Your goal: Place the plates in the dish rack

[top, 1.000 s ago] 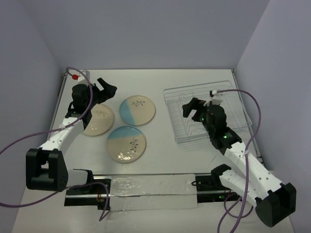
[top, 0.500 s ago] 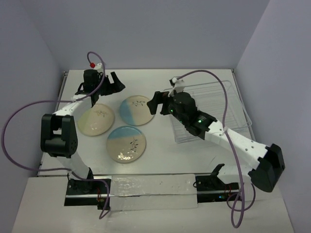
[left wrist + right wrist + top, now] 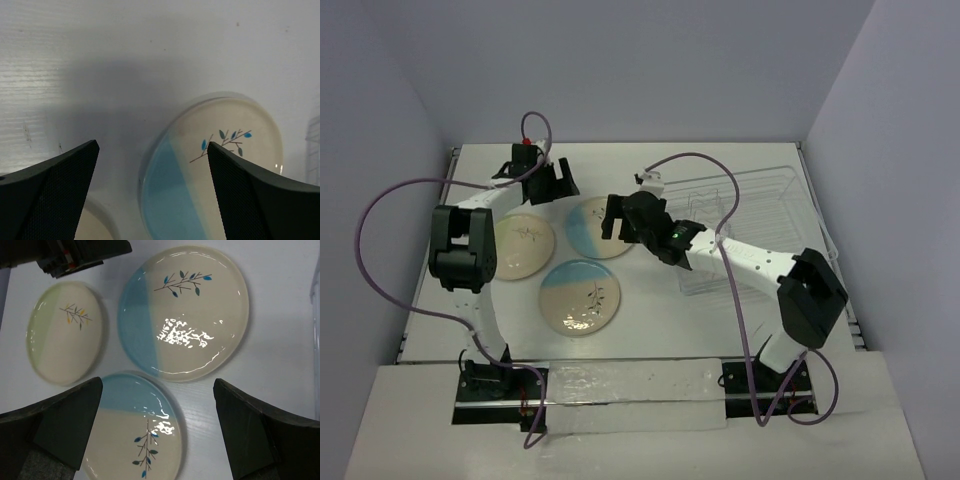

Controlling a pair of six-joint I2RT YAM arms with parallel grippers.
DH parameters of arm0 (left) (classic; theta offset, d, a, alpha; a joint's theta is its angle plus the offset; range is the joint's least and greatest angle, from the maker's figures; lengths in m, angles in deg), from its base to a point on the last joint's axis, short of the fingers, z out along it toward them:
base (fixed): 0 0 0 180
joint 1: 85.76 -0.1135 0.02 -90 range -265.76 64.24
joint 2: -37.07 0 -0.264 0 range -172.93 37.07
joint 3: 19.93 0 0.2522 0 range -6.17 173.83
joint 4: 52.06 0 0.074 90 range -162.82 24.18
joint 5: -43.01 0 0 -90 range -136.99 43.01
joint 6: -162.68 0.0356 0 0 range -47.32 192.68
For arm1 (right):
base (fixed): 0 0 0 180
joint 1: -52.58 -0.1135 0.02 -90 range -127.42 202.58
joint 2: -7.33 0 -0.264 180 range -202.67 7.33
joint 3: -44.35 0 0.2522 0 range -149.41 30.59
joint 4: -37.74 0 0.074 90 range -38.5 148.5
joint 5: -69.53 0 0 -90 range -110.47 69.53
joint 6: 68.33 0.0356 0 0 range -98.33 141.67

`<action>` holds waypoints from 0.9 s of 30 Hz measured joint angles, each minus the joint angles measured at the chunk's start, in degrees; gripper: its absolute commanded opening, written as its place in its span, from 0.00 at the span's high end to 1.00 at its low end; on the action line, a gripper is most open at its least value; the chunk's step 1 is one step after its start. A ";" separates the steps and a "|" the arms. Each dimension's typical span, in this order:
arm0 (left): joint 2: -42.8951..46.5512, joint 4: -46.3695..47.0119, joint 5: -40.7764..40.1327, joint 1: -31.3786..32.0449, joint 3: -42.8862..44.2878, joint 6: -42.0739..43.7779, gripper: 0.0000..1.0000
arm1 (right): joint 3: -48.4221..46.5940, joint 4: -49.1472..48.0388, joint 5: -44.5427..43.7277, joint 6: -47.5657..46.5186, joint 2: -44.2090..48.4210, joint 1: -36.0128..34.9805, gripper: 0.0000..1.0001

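Note:
Three plates lie flat on the white table. The green-and-cream plate (image 3: 523, 245) is at the left, one blue-and-cream plate (image 3: 590, 232) is behind the middle, and the other blue-and-cream plate (image 3: 582, 297) is nearer. The wire dish rack (image 3: 775, 195) stands at the right with no plates in it. My left gripper (image 3: 560, 185) is open and empty above the far-left rim of the far blue plate (image 3: 215, 165). My right gripper (image 3: 615, 218) is open and empty over that plate's right side; its wrist view shows all three plates: (image 3: 185, 310), (image 3: 135, 430), (image 3: 65, 337).
The table (image 3: 650, 320) is walled at the back and both sides. Purple cables loop from both arms above the table. A clear strip (image 3: 640, 385) runs along the near edge between the arm bases. My left gripper's dark body (image 3: 75, 252) shows in the right wrist view.
My right gripper has swung left from over the dish rack to over the far blue plate. My left gripper has moved down and slightly right toward that plate's far rim.

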 measured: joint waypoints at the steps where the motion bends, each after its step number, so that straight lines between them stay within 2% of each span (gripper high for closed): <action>1: -0.75 -0.70 -0.62 0.22 0.37 0.06 0.01 | -0.65 0.22 -0.36 0.68 -0.90 0.00 0.00; 9: -2.73 -5.51 -8.37 3.10 1.50 0.57 0.03 | -4.26 3.16 -2.00 4.46 -7.37 0.01 0.00; 13: -3.95 -7.13 -11.16 4.36 3.47 1.25 0.22 | -4.26 4.17 -2.20 5.93 -8.38 0.30 0.00; 18: -7.07 -9.23 -15.25 5.69 6.73 1.62 0.32 | -4.26 4.50 -2.17 7.36 -9.46 0.80 0.00; 24: -7.91 -10.28 -15.82 6.34 8.10 1.33 0.54 | -4.26 4.54 -2.17 8.78 -10.14 1.39 0.00; 27: -8.06 -10.43 -15.55 6.64 8.35 1.11 0.61 | -4.26 4.52 -2.18 9.60 -10.58 1.70 0.00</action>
